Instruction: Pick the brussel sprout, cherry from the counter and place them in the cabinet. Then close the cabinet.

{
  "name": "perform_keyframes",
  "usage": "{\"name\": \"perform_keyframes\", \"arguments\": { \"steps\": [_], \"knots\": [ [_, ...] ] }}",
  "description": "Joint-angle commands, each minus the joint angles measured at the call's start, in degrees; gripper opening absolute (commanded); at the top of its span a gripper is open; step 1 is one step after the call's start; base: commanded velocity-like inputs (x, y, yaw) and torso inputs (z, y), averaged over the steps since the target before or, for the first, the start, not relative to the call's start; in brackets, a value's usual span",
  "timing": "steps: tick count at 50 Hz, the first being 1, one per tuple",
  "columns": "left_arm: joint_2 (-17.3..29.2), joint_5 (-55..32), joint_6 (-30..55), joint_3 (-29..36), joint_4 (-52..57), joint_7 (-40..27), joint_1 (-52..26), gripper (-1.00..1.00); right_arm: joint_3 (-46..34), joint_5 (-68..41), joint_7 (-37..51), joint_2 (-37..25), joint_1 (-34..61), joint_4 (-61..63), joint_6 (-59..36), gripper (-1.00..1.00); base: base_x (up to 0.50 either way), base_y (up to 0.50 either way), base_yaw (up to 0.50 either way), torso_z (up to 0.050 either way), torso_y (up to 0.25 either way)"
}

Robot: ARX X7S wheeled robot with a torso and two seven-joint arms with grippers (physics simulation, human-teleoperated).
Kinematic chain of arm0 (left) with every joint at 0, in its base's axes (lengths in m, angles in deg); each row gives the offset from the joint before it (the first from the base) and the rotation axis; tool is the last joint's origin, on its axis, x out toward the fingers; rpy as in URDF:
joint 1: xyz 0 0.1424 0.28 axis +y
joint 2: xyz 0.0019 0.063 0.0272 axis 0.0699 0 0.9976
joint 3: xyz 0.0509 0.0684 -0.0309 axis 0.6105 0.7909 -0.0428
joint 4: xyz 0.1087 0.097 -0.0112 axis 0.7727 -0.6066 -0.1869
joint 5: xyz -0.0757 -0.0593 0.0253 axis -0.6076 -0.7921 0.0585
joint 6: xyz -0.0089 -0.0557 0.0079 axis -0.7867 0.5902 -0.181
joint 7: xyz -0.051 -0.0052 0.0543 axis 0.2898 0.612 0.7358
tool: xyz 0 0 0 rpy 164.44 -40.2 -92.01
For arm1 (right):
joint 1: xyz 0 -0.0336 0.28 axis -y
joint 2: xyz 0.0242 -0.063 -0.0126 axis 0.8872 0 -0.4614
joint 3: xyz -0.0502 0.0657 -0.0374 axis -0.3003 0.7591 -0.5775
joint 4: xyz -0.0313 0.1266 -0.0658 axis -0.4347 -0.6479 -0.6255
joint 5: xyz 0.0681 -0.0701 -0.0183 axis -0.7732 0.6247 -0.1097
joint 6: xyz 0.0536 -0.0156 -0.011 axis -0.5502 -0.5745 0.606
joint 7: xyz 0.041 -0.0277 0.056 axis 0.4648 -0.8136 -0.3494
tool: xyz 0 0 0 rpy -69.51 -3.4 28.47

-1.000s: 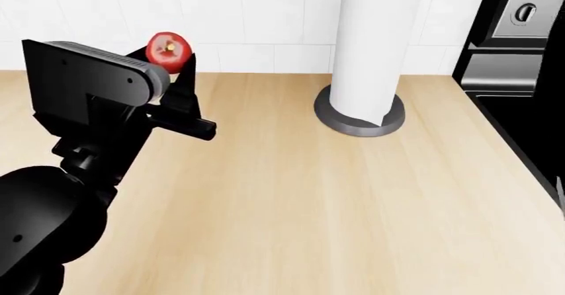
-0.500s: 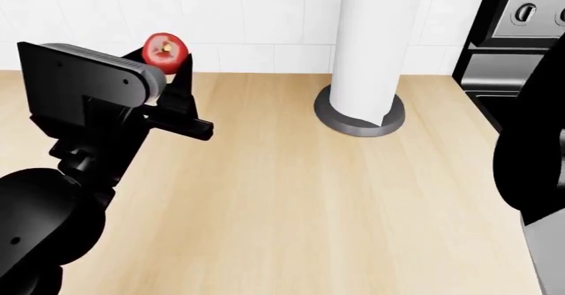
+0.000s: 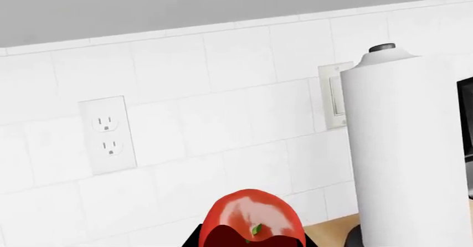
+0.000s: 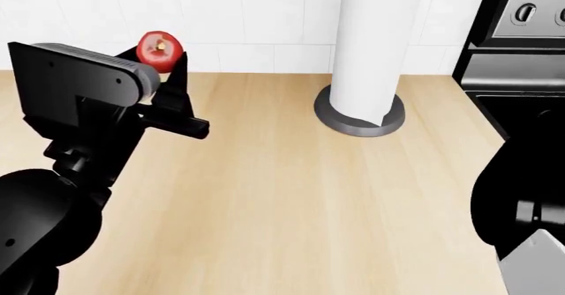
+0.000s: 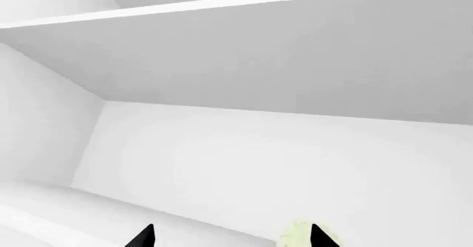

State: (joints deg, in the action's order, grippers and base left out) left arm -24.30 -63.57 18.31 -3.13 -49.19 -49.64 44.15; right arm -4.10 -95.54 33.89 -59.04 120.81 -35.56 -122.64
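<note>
My left gripper (image 4: 164, 58) is shut on the glossy red cherry (image 4: 161, 49) and holds it up above the beige counter (image 4: 292, 182), near the tiled wall. In the left wrist view the cherry (image 3: 253, 216) fills the space between the jaws of the left gripper (image 3: 253, 240). The right wrist view looks into the white cabinet (image 5: 244, 164). There the pale green brussel sprout (image 5: 300, 237) lies on the shelf (image 5: 111, 214), close beside one dark fingertip (image 5: 319, 237) of my open right gripper (image 5: 232, 238). In the head view only part of the right arm (image 4: 521, 215) shows.
A tall white paper towel roll (image 4: 371, 37) stands on a grey round base (image 4: 358, 124) at the back of the counter. A black stove with knobs (image 4: 521, 37) borders the counter at the right. On the tiled wall are an outlet (image 3: 107, 133) and a switch plate (image 3: 334, 94).
The left gripper with the cherry has drifted slightly up and to the left. The right arm has come into the head view at the lower right and shifted lower.
</note>
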Motion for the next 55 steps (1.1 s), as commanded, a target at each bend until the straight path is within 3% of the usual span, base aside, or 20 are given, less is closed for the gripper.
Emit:
{"name": "perform_keyframes", "arguments": {
  "steps": [1,18,29,44,55],
  "knots": [
    [0.3,-0.5,-0.5,-0.1,-0.2,-0.5,0.1,-1.00,-1.5,-2.0,-0.8,-5.0,-3.5,8.7,-7.8,1.00,0.00,0.00,0.00,0.000,0.000],
    [0.0,-1.8,0.8,-0.2,0.1,-1.6,-1.3,-1.00,-0.6,-7.2,0.6,-10.7,-9.4,17.2,-23.2,1.00,0.00,0.00,0.00,0.000,0.000],
    [0.3,-1.6,0.0,-0.1,-0.1,-1.5,-0.7,-1.00,-0.2,-20.8,13.8,-13.7,-12.8,14.6,-23.0,1.00,0.00,0.00,0.00,0.000,0.000],
    [0.1,-2.2,0.5,0.1,0.2,-2.4,-1.1,-1.00,-2.3,-21.7,23.3,-12.3,-12.6,5.9,-21.9,1.00,0.00,0.00,0.00,0.000,0.000],
    [0.2,-1.7,-1.2,-0.2,-0.1,-2.4,0.0,-1.00,-0.1,-22.5,26.1,-10.1,-15.3,7.2,-19.1,1.00,0.00,0.00,0.00,0.000,0.000]
  ]
}}
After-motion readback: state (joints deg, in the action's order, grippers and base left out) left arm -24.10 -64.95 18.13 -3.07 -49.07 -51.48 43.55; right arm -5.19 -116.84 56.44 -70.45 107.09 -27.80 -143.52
